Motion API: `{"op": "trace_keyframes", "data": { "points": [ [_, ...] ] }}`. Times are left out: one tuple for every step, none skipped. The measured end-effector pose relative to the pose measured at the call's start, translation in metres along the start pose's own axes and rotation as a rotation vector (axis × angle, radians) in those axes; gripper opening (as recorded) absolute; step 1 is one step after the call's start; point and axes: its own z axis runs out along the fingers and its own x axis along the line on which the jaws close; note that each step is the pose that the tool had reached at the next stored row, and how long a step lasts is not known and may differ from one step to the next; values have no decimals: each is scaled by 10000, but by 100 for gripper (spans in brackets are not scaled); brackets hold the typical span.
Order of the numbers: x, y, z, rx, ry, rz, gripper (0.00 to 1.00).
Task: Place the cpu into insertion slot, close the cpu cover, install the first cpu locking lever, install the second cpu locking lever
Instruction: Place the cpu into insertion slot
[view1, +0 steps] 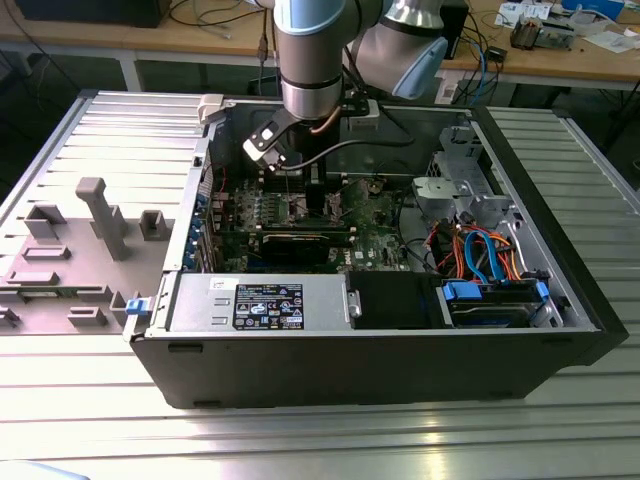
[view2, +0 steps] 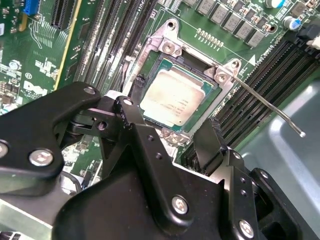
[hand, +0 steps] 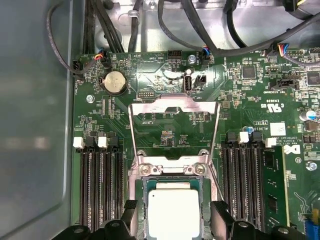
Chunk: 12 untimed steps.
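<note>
The cpu (hand: 174, 216) lies flat in the slot (hand: 172, 169), grey top up. The cover (hand: 174, 107) stands swung open from the slot's hinge edge, with green board (hand: 165, 135) showing through its window. The gripper (hand: 173, 209) straddles the slot, its 2 fingers (hand: 221, 216) spread, 1 at each side of the cpu and seemingly clear of it. 2 banks of memory slots (hand: 100, 185) flank the slot. A coin cell (hand: 114, 81) sits beyond the cover.

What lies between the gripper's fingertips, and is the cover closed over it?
In the first wrist view, the cpu, seated in the insertion slot, lies between the fingertips of the open gripper; the cpu cover is swung open.
</note>
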Motion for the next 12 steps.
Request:
{"op": "trace_keyframes", "data": {
  "points": [
    [0,1,-16,4,1,0,68],
    [0,2,-26,7,1,0,68],
    [0,2,-26,7,2,0,68],
    [1,3,-27,8,3,0,67],
    [0,3,-27,8,2,0,60],
    [0,2,-27,9,2,0,53],
    [0,2,-27,9,1,0,47],
    [0,2,-27,10,1,0,42],
    [0,2,-27,10,1,0,35],
    [0,2,-27,11,1,0,29],
    [0,2,-27,10,1,0,23],
    [0,2,-27,11,1,0,17]
  ]
}}
